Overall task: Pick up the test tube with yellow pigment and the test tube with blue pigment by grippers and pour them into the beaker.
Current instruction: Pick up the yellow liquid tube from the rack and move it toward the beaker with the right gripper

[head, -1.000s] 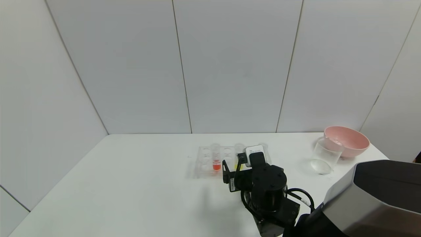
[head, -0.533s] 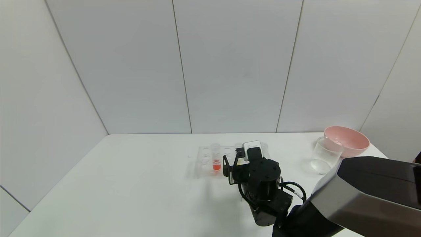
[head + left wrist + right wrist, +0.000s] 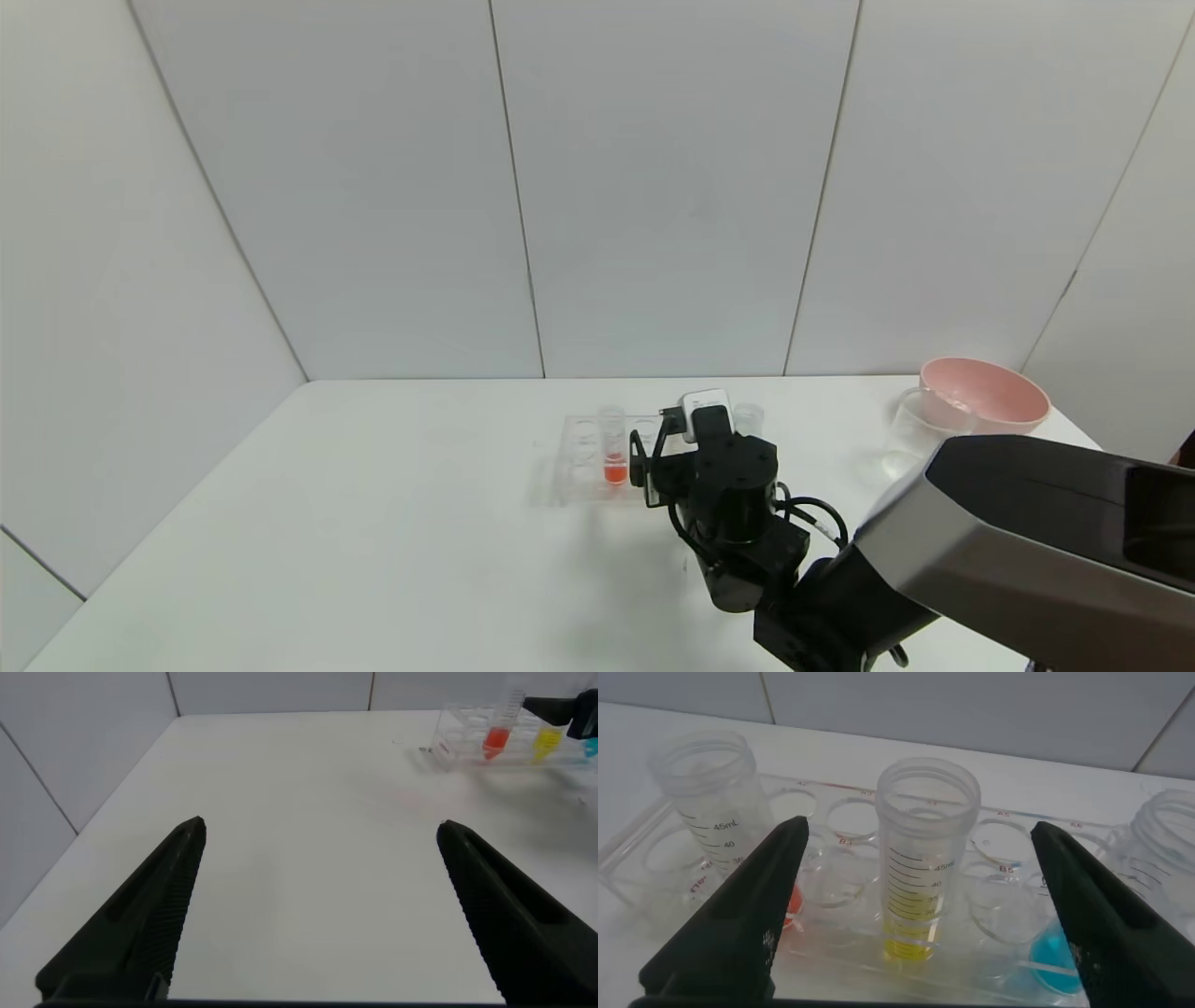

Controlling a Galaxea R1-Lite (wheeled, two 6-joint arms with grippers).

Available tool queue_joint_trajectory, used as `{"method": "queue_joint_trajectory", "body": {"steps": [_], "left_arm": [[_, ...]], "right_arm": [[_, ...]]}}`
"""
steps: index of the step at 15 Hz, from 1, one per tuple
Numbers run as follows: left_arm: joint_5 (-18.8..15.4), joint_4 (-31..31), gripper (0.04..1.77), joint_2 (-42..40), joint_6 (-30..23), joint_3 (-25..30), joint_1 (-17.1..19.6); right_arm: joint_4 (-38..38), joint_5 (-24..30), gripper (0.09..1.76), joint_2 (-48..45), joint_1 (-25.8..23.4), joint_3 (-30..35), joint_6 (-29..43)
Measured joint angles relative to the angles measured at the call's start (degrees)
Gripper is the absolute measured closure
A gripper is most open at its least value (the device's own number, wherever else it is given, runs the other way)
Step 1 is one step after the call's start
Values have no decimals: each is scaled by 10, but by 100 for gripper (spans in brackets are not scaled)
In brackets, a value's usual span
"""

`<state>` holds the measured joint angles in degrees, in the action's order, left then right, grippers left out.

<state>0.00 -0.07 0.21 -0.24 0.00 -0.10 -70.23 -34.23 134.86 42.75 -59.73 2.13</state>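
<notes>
Since a second ago the right gripper [image 3: 644, 464] has advanced to the rack [image 3: 583, 457] on the tabletop [image 3: 373, 523], beaker [image 3: 910, 434] well apart. Left wrist view: left gripper [image 3: 318, 915] spread wide, idle. Right wrist view: fingers released, straddling the test tube with yellow pigment [image 3: 927, 859]; test tube with blue pigment [image 3: 1167, 896] beside. Centre, close gently, lift straight.

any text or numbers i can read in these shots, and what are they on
"45mL" and "40": graduation marks on the test tube with orange-red liquid, seen in the right wrist view.
"45mL" and "40": graduation marks on the test tube with yellow pigment; the numbers below them are too blurred to read.
Small red labels beside the holes of the rack: too blurred to read.
Print on the white block atop the right gripper: too small to read.
</notes>
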Motion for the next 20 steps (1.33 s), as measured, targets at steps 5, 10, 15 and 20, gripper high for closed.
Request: {"method": "queue_joint_trajectory", "body": {"steps": [5, 10, 15, 20], "left_arm": [[0, 0, 5, 0, 0, 0, 0], [0, 0, 5, 0, 0, 0, 0], [0, 0, 5, 0, 0, 0, 0], [0, 0, 5, 0, 0, 0, 0]], "right_arm": [[6, 8, 14, 15, -5, -20, -4], [6, 10, 14, 19, -12, -29, -4], [5, 8, 79, 22, -14, -33, -4], [5, 9, 128, 23, -11, -34, -6]]}}
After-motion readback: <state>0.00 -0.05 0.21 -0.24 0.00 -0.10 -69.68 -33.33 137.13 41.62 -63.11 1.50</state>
